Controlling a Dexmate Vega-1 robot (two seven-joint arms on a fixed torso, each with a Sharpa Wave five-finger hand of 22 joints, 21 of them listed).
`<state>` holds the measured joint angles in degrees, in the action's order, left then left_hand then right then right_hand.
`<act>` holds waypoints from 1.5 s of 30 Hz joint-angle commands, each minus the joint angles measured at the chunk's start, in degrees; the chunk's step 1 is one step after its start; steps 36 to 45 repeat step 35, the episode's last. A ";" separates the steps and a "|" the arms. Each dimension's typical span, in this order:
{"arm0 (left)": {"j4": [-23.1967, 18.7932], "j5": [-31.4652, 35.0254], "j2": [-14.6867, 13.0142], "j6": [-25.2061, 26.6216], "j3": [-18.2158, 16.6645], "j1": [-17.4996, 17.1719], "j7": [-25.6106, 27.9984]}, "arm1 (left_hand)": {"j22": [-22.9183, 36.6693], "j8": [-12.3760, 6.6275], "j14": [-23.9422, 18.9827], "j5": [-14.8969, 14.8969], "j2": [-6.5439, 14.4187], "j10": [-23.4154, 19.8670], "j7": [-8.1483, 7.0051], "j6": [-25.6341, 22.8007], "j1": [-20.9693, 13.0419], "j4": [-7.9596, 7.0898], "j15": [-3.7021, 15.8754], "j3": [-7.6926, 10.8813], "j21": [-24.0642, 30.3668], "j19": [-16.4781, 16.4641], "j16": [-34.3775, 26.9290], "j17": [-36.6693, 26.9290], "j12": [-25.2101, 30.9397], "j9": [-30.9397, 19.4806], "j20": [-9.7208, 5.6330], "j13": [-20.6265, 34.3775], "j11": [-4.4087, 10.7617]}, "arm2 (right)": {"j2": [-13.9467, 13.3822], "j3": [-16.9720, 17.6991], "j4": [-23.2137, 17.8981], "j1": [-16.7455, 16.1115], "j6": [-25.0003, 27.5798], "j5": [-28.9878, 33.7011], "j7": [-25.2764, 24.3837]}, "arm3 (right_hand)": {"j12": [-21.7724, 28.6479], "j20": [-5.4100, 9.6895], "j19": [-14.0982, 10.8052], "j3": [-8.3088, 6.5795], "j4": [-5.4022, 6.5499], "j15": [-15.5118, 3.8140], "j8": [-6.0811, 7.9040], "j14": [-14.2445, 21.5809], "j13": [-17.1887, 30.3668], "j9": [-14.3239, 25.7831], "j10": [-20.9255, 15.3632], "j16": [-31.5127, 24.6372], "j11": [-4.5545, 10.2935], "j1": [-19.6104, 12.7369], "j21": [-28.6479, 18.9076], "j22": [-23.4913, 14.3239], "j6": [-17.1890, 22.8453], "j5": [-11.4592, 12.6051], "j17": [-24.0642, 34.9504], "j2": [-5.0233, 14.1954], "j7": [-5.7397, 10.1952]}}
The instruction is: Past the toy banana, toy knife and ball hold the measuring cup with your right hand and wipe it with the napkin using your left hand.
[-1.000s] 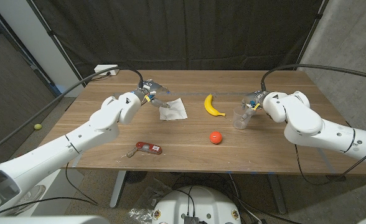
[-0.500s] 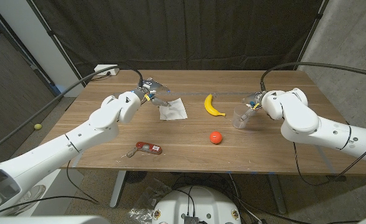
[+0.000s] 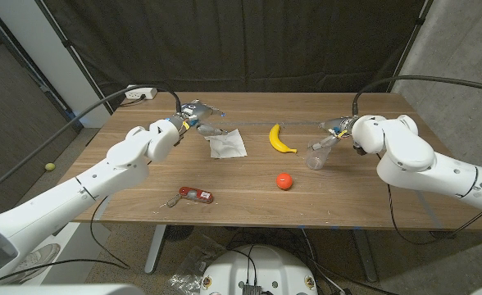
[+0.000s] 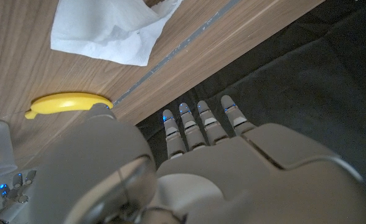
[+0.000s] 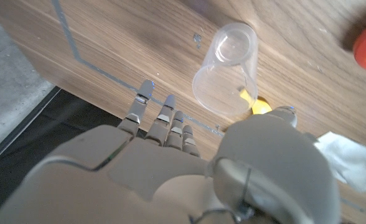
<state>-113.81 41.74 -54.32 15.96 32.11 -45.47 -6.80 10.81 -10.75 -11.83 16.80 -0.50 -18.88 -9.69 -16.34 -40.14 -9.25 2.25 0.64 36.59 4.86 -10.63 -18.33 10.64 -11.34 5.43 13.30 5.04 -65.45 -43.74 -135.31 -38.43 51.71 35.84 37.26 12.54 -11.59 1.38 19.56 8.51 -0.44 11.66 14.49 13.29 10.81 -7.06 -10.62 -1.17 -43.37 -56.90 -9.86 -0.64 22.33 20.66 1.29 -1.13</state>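
The clear measuring cup [image 3: 316,157] stands at the table's right, past the red ball [image 3: 284,181] and beside the yellow toy banana [image 3: 281,139]. My right hand [image 3: 336,133] hovers just behind and to the right of the cup, fingers spread, holding nothing. In the right wrist view the cup [image 5: 226,67] sits beyond the fingertips [image 5: 164,118], apart from them. The white napkin [image 3: 227,145] lies crumpled at middle left. My left hand [image 3: 198,120] is over its far left corner, fingers stretched out and empty. The left wrist view shows the napkin [image 4: 111,28] and banana [image 4: 68,102].
The toy knife [image 3: 193,194], red-handled, lies near the front edge at left. A power strip [image 3: 140,94] sits on the far left corner. A dark curtain hangs behind the table. Bare wood stretches along the front right.
The left hand has risen a little and turned toward the far edge above the napkin. The right forearm has lifted and swung back slightly; the cup stays in place.
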 commanded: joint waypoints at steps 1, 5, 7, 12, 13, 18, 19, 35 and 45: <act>2.40 -12.19 -0.77 -8.86 -7.00 -4.74 10.25 | 0.24 0.42 0.90 0.31 0.17 0.82 0.13 0.88 1.09 -0.36 1.64 -0.58 -0.48 0.66 -0.26 0.09 0.07 -0.19 0.37 0.10 -0.18 | 3.79 22.00 -1.62 -17.93 -6.04 -17.18 -23.38 | 0.64 -0.68 0.16 0.05 0.46 0.64 0.65 -0.08 -0.12 0.16 -1.43 -0.60 0.05 1.28 0.80 -0.15 1.55 0.01 -0.20 -0.03 0.14; 4.17 -16.79 -0.62 -13.20 -9.18 -5.80 12.20 | 0.26 0.53 2.09 0.41 0.56 3.06 -0.57 2.93 2.41 -0.24 1.01 -1.17 -0.85 1.01 -0.24 0.51 -0.10 -0.12 0.57 -0.14 0.41 | 7.31 26.69 -0.91 -23.01 -9.12 -17.48 -28.70 | 0.81 -0.70 1.57 -0.07 0.65 1.00 0.86 -0.97 -0.39 0.15 -1.89 -0.43 0.00 2.62 2.04 -0.09 2.78 -0.03 -0.58 0.01 0.65; 5.55 -19.57 -0.28 -15.96 -10.21 -6.12 12.91 | 0.26 0.73 2.91 0.47 0.73 4.14 -0.78 4.45 2.95 -0.10 0.60 -1.45 -1.12 1.36 -0.16 0.77 -0.10 -0.07 0.91 -0.28 0.98 | 9.57 29.64 -0.12 -25.95 -12.06 -18.15 -31.45 | 0.73 -0.71 2.49 -0.17 0.79 1.08 0.94 -1.64 -0.58 0.15 -1.74 -0.30 -0.03 3.53 2.86 -0.05 3.47 -0.06 -0.85 0.19 0.99; 8.42 -25.05 0.71 -21.64 -12.15 -6.71 13.78 | 0.27 0.74 4.15 0.52 1.09 6.25 -1.07 6.13 3.60 0.05 -0.02 -1.76 -1.55 2.00 -0.04 1.13 -0.29 -0.01 1.16 -0.48 0.88 | 15.58 34.49 2.00 -30.67 -18.50 -18.58 -36.92 | 0.50 -0.71 3.67 -0.33 0.49 0.43 1.07 -2.82 -0.98 0.13 -1.38 0.01 0.33 4.32 4.23 0.01 4.71 -0.12 -1.68 -0.02 1.53; 8.97 -25.70 0.84 -22.71 -12.40 -6.77 13.98 | 0.27 0.79 4.26 0.52 1.14 6.45 -1.13 6.50 3.66 0.08 -0.06 -1.80 -1.62 2.12 -0.05 1.18 -0.27 0.00 1.29 -0.50 0.86 | 16.62 34.89 2.22 -31.03 -19.15 -18.38 -37.67 | 0.53 -0.70 3.86 -0.37 0.42 0.66 1.07 -3.02 -1.05 0.13 -1.51 0.06 0.18 4.36 4.45 0.02 4.86 -0.13 -1.84 -0.06 1.60; 11.86 -29.25 1.46 -27.23 -13.21 -6.46 13.28 | 0.28 0.62 4.74 0.54 1.31 6.78 -1.05 6.90 3.87 0.20 -0.54 -1.92 -1.88 2.54 -0.07 1.37 -0.09 0.03 1.41 -0.60 0.61 | 20.76 35.43 3.52 -31.96 -21.73 -16.16 -42.00 | 0.75 -0.67 4.34 -0.60 0.10 0.46 1.46 -3.16 -1.36 0.12 -2.29 -0.01 0.34 4.51 5.37 0.03 6.65 -0.16 -2.64 -0.12 2.12; 12.68 -30.26 1.61 -28.32 -13.31 -6.26 12.85 | 0.28 0.58 4.75 0.54 1.33 6.83 -1.04 6.90 3.90 0.21 -0.53 -1.93 -1.91 2.57 -0.09 1.39 -0.07 0.03 1.42 -0.61 0.59 | 21.82 35.79 4.37 -32.35 -23.67 -16.15 -43.67 | 0.78 -0.66 4.54 -0.66 0.02 0.28 1.52 -3.33 -1.43 0.11 -2.44 0.03 0.43 4.52 5.61 0.04 7.01 -0.16 -2.82 -0.14 2.39; 23.21 -37.35 3.54 -36.19 -12.36 -2.93 8.42 | 0.32 0.38 5.31 0.53 2.28 7.43 0.03 7.75 4.39 0.29 -1.04 -1.97 -2.66 4.00 -0.31 1.78 0.26 0.09 1.87 -0.81 -0.06 | 28.28 31.44 5.64 -30.27 -22.41 -8.84 -55.14 | 0.74 1.99 6.18 -2.01 -0.53 0.57 1.53 -7.78 -2.16 0.10 -3.43 0.34 0.48 5.36 8.50 0.01 10.23 -0.27 -5.28 1.74 3.43; 23.21 -37.35 3.54 -36.19 -12.36 -2.93 8.42 | 0.32 0.38 5.31 0.53 2.28 7.43 0.03 7.75 4.39 0.29 -1.04 -1.97 -2.66 4.00 -0.31 1.78 0.26 0.09 1.87 -0.81 -0.06 | 28.28 31.44 5.64 -30.27 -22.41 -8.84 -55.14 | 0.74 1.99 6.18 -2.01 -0.53 0.57 1.53 -7.78 -2.16 0.10 -3.43 0.34 0.48 5.36 8.50 0.01 10.23 -0.27 -5.28 1.74 3.43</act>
